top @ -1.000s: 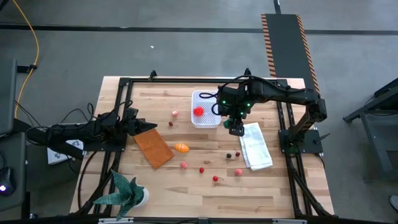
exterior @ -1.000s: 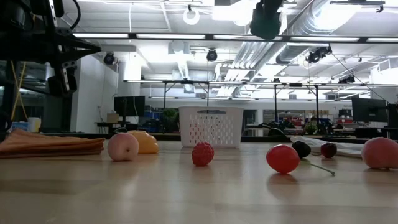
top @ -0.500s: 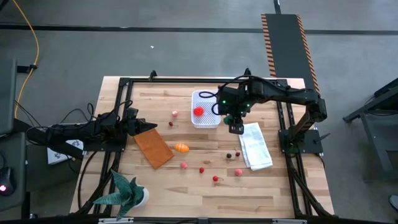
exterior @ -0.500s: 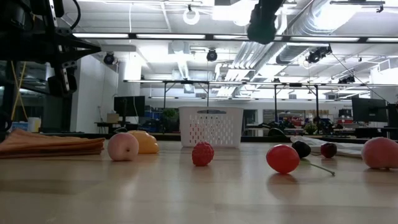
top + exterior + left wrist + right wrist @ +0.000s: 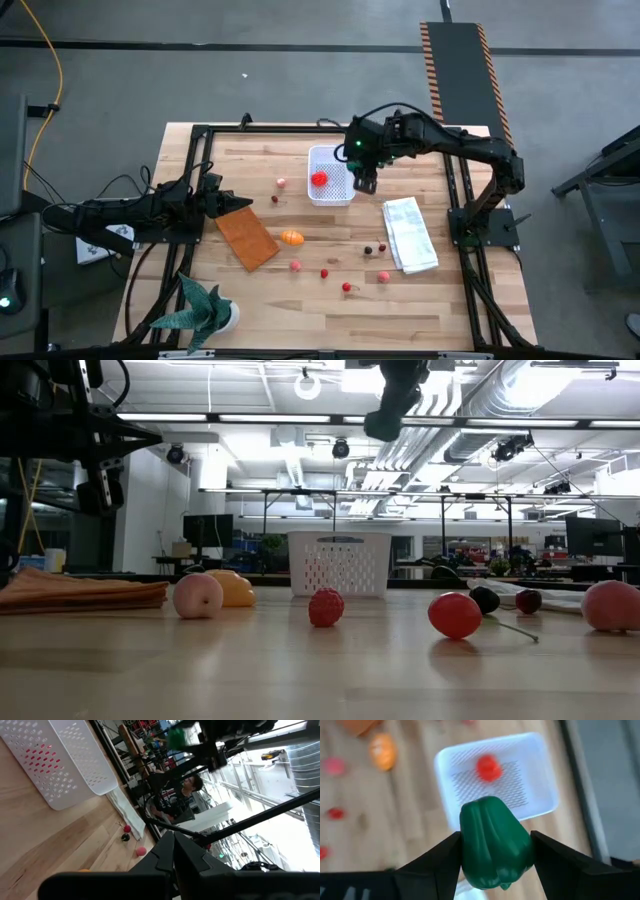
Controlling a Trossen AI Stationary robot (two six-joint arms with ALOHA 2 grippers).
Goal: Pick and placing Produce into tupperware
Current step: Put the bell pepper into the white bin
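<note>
My right gripper [image 5: 365, 182] hovers above the right rim of the white tub [image 5: 331, 192] and is shut on the green piece [image 5: 495, 842]. A red tomato-like ball [image 5: 319, 179] lies inside the tub [image 5: 445, 760]. On the wood lie the orange piece [image 5: 291, 237], pink pieces [image 5: 283, 183] [image 5: 384, 277], red berries [image 5: 347, 287] and dark berries [image 5: 368, 249]. In the low view the right gripper [image 5: 393, 400] hangs high above the tub [image 5: 338, 563]. My left gripper [image 5: 225, 203] waits shut at the table's left, by the orange-brown flat rectangle [image 5: 246, 238]. My right gripper pinches the green piece between its two fingers [image 5: 437, 862], which press on its opposite sides [image 5: 467, 845]. The fingers point down from above. The piece is lifted clear, over the tub's near-right rim.
A folded white cloth [image 5: 410, 233] lies right of the tub. A green spiky plant [image 5: 205, 305] stands at the near-left corner. A dark frame [image 5: 200, 135] runs around the table. Bare wood lies along the near edge.
My right gripper, still holding the green piece, has moved from above the cloth's far end toward the far-left, to the tub's right rim, rising a little. The produce on the table and my left arm have stayed put.
</note>
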